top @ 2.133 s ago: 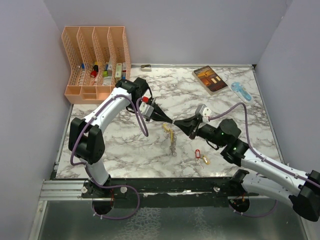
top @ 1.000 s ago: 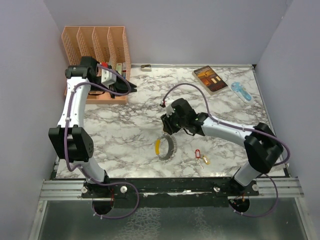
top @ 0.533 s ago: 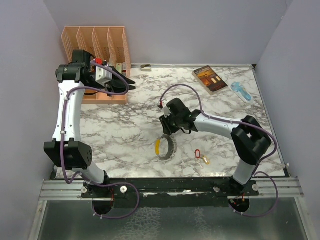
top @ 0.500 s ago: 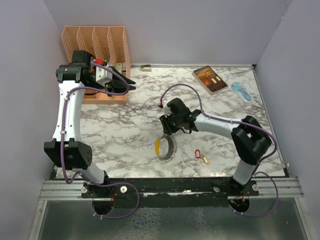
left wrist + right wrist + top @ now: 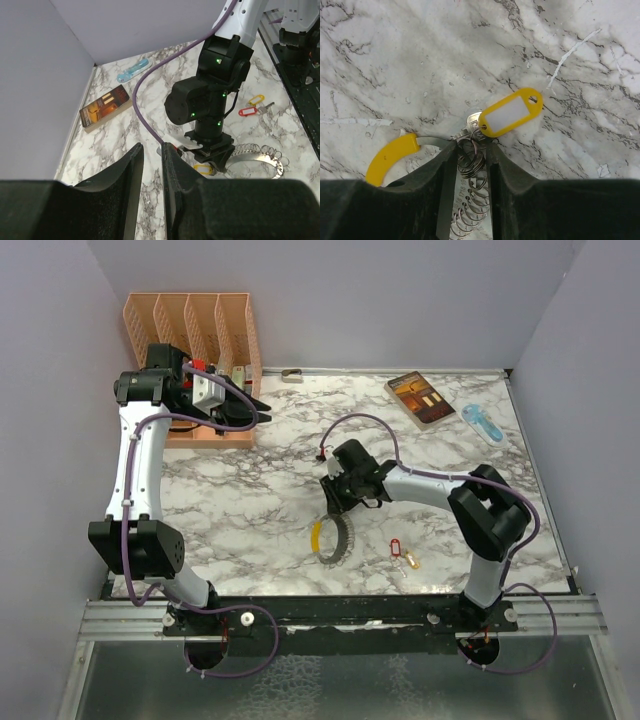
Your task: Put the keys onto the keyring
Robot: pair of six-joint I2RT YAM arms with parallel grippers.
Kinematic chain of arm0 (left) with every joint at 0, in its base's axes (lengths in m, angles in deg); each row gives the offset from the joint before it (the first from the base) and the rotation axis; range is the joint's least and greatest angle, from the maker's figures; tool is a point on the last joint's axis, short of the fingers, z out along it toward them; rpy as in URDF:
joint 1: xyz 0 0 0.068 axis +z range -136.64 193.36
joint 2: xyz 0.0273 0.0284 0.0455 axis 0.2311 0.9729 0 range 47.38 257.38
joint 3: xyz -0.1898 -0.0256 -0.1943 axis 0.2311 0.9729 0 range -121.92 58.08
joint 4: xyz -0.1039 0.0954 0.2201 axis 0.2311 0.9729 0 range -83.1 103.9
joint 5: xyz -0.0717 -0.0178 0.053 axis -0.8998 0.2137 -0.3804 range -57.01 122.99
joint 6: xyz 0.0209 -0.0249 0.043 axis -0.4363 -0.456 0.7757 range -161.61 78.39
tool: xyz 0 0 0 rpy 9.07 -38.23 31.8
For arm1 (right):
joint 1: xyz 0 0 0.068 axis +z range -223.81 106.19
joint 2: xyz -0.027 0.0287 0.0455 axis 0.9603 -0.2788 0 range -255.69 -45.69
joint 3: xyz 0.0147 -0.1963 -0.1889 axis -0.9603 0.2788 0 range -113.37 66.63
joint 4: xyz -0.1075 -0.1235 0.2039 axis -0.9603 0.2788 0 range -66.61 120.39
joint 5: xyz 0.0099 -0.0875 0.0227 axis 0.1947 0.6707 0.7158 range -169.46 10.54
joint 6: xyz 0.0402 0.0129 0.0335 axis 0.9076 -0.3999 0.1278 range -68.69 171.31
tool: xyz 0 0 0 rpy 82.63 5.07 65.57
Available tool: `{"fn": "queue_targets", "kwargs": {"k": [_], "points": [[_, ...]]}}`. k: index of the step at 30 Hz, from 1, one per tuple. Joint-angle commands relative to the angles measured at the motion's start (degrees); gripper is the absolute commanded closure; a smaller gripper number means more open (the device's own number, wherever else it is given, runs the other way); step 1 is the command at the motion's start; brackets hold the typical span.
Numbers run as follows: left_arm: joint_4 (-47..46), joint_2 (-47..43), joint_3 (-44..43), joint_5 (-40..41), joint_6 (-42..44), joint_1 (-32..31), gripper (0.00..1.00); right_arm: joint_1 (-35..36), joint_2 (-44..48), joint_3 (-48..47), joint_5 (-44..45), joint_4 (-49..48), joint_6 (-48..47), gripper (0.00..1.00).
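Observation:
The keyring (image 5: pixel 335 538) lies flat on the marble table, a loop of small silvery rings with a curved yellow segment (image 5: pixel 390 157). My right gripper (image 5: pixel 471 150) points down onto its far end, jaws closing on the stack of small rings (image 5: pixel 472 160). A key with a yellow tag (image 5: pixel 511 112) hangs from those rings just past the fingertips. Two more keys, with a red tag (image 5: pixel 395 547) and a yellow tag (image 5: pixel 411 562), lie loose to the right of the keyring. My left gripper (image 5: pixel 255 412) hovers high by the organizer, narrowly open and holding nothing (image 5: pixel 151 147).
An orange slotted organizer (image 5: pixel 190 320) with small items stands at the back left, right behind the left gripper. A book (image 5: pixel 420 398) and a blue plastic object (image 5: pixel 483 424) lie at the back right. Grey walls close in three sides.
The left arm has pulled back from the table's middle to the organizer. The keyring, held up between both grippers earlier, now lies on the table. The right gripper has settled onto its far end.

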Motion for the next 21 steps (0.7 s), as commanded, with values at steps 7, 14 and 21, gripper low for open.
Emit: {"fn": "queue_targets", "kwargs": {"k": [7, 14, 21], "points": [[1.05, 1.0, 0.31, -7.93, 1.14, 0.84, 0.76, -0.04, 0.83, 0.26, -2.14, -1.75, -0.42, 0.95], [1.05, 1.08, 1.72, -7.59, 4.94, 0.81, 0.74, -0.09, 7.49, 2.25, -0.19, -2.4, -3.02, 0.99], [1.09, 2.11, 8.74, -6.82, 11.91, 0.58, 0.71, -0.09, 18.75, 3.87, -6.18, -5.62, -7.59, 0.99]]}}
